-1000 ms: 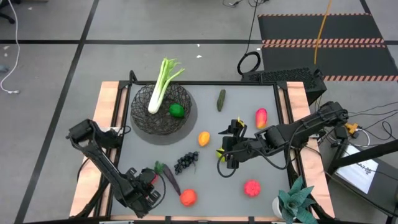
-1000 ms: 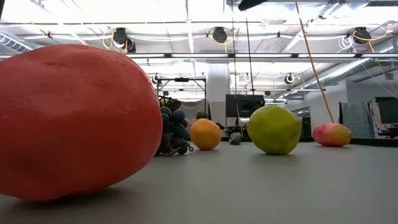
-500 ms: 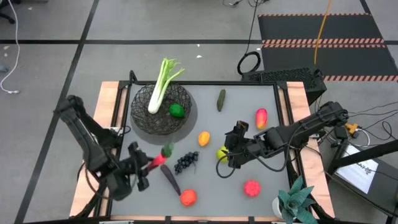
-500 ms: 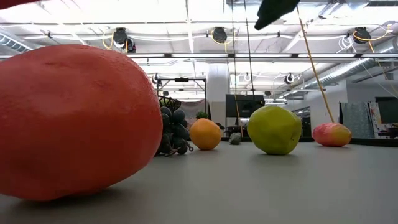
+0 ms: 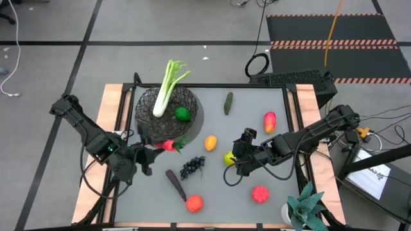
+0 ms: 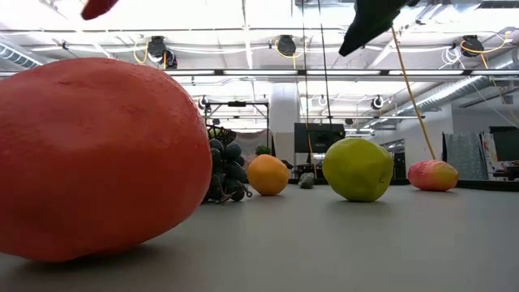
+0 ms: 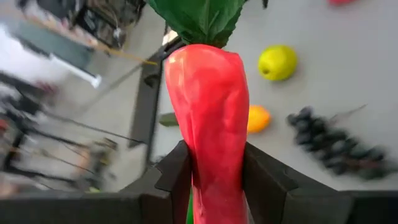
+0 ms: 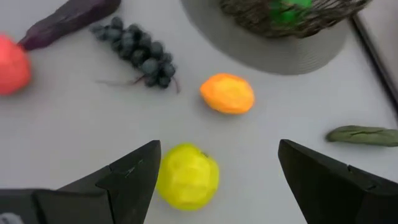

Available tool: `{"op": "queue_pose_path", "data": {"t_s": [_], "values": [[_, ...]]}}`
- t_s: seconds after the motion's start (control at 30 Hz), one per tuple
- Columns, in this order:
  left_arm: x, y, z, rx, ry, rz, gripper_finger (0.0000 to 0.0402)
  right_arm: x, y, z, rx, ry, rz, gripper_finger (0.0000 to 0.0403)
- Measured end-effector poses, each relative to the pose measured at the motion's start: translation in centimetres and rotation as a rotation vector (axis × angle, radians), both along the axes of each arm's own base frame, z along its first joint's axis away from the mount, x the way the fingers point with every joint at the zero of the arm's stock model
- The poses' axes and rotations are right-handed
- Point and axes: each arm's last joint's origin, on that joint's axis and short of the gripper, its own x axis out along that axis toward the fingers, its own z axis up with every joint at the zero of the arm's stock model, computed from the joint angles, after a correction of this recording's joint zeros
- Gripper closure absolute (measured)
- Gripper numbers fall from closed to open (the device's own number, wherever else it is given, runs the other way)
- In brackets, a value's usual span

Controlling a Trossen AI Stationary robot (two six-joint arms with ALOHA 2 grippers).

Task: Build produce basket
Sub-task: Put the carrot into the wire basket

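Note:
My left gripper (image 5: 153,153) is shut on the orange-red carrot (image 5: 166,146), just in front of the black wire basket (image 5: 146,122). The carrot's green leaves (image 7: 199,18) point away from the fingers. A leek (image 5: 164,93) and a lime (image 5: 183,113) lie in the basket, the leek's top leaning over the far rim. My right gripper (image 5: 236,162) hangs open above the yellow-green apple (image 8: 186,176), one finger (image 8: 130,177) on either side and apart from it. Orange (image 5: 210,142), grapes (image 5: 191,167), eggplant (image 5: 174,185), mango (image 5: 270,120) and cucumber (image 5: 228,102) lie on the table. My left gripper pinches the carrot's body (image 7: 211,168) between its two fingers (image 7: 177,177), on the half away from the leaves. The fingers come from the table's left, slanting a little downward, and lie along the carrot. The carrot is lifted clear of the table, leaf end foremost.
Two pink-red round fruits lie near the front edge (image 5: 194,203) (image 5: 260,194); the first fills the low view's left (image 6: 97,154). A spiky teal plant (image 5: 307,208) stands at the near right corner. Wooden rails border the grey mat (image 5: 257,96).
My left gripper has risen from the table's near edge with the carrot and carried it toward the basket, rolling its wrist on the way. The carrot is now lifted clear; the eggplant stays where it lay. My right gripper has sunk a little toward the apple.

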Motion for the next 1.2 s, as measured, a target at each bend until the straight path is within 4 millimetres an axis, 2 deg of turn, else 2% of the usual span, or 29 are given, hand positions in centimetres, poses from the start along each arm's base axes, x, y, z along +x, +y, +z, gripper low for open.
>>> {"op": "queue_pose_path", "data": {"t_s": [0.17,0.4,0.67,0.8,1.2], "values": [[0.8,0.9,-0.1,0.130,0.061,-0.024,0.0277,-0.3,0.6,-0.6,0.025,0.010,0.013,0.0085],[1.6,2.1,-0.3,0.080,0.042,0.077,0.0277,-1.0,1.9,-0.8,0.059,-0.006,0.001,0.0085],[2.9,3.3,0.4,0.068,-0.027,0.136,0.0277,-1.8,3.4,-0.8,0.100,-0.017,0.003,0.0085],[3.6,3.8,1.0,0.004,-0.118,0.183,0.0277,-2.1,4.0,-0.8,0.109,-0.019,0.015,0.0085],[4.7,5.1,1.9,-0.383,-0.405,0.409,0.0277,-2.3,4.2,-0.8,0.119,-0.025,0.004,0.0085]]}}
